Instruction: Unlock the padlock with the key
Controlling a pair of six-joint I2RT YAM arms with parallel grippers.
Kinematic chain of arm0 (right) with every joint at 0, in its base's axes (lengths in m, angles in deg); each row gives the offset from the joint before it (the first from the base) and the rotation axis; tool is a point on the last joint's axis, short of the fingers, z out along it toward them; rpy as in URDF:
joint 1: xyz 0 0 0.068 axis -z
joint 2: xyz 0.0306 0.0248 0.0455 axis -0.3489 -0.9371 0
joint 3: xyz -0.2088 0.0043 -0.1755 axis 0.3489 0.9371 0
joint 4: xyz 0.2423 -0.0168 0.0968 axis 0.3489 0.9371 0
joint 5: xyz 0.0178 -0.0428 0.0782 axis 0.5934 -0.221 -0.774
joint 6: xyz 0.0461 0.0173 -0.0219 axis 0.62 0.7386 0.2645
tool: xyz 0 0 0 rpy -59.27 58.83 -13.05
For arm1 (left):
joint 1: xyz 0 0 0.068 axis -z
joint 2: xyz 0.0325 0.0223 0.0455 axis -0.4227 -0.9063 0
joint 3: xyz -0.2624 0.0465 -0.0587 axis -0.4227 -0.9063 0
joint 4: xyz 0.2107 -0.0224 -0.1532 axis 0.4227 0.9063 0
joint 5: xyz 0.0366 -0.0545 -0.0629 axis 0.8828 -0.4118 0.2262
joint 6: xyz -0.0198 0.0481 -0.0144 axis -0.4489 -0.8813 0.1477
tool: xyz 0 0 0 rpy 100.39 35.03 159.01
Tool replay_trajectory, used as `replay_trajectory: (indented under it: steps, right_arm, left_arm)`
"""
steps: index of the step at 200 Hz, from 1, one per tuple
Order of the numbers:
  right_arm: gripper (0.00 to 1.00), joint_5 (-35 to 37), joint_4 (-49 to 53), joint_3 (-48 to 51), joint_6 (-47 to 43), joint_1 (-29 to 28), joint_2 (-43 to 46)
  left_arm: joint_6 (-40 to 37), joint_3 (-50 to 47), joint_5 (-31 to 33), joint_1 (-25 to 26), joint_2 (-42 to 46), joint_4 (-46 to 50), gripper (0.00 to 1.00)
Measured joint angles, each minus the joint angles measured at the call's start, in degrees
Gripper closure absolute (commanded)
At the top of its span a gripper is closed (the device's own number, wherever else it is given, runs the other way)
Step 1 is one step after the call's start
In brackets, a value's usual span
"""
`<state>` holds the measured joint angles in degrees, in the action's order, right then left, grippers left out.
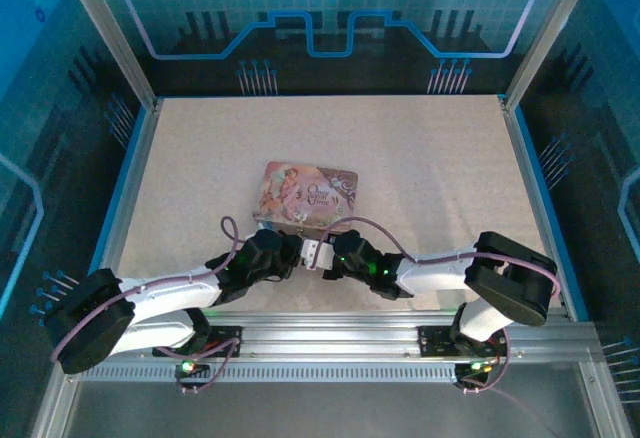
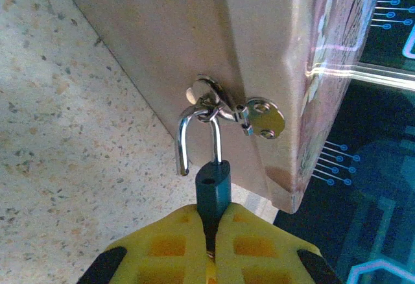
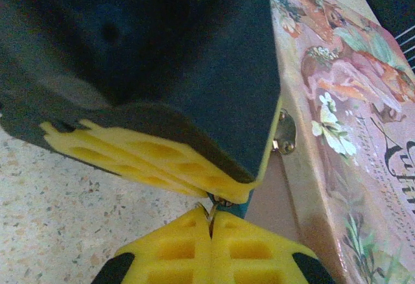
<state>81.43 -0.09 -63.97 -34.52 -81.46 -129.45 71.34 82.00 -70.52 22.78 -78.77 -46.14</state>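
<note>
Nearest the left wrist camera, the left gripper (image 2: 213, 218) has its yellow fingers (image 2: 172, 242) clenched on the padlock (image 2: 214, 181), gripping the lower part of its dark body. The upper part of the body stands clear above the fingertips.

Shackle (image 2: 188, 135): one leg seats in the body. The other ends free just beside the body's top corner, so the lock appears sprung open. The bow of the shackle passes through the hasp ring (image 2: 206, 106) on the side wall of the pink tin (image 2: 194, 31). A small round latch plate (image 2: 266, 118) hangs on the same wall, just beside the ring.

Right wrist view: the right gripper (image 3: 211, 227) has its fingers pressed fully together. A thin sliver of metal, taken to be the key (image 3: 211, 211), is pinched at their tips and points up at the underside of the padlock. The left gripper's finger crosses directly above, close to touching. Whether the key sits in the keyway cannot be told; the junction is hidden.

Overhead view: both grippers meet tip to tip at the near edge of the tin. The tin lies flat, picture side up, on the speckled bench (image 1: 420, 158).
</note>
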Motion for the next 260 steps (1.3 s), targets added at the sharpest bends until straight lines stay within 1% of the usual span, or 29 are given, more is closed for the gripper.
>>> replay_trajectory:
  steps: [64,99,202,260]
  right_arm:
    - [1.0,-0.1,-1.1,0.6,2.8,0.6,0.0]
    - [1.0,-1.8,-1.2,0.7,6.6,1.6,0.0]
    - [1.0,-19.7,2.3,0.5,29.8,11.4,1.7]
    - [1.0,-24.8,3.8,-0.3,40.0,13.8,1.6]
  left_arm:
    - [0.9,0.3,0.0,-0.1,-1.3,-1.3,0.92]
    - [1.0,0.4,0.0,-0.1,-2.3,-2.3,0.92]
    - [1.0,2.7,-0.4,-0.2,-7.3,-6.0,0.93]
    - [1.0,2.9,-0.5,-0.3,-8.4,-7.2,0.93]
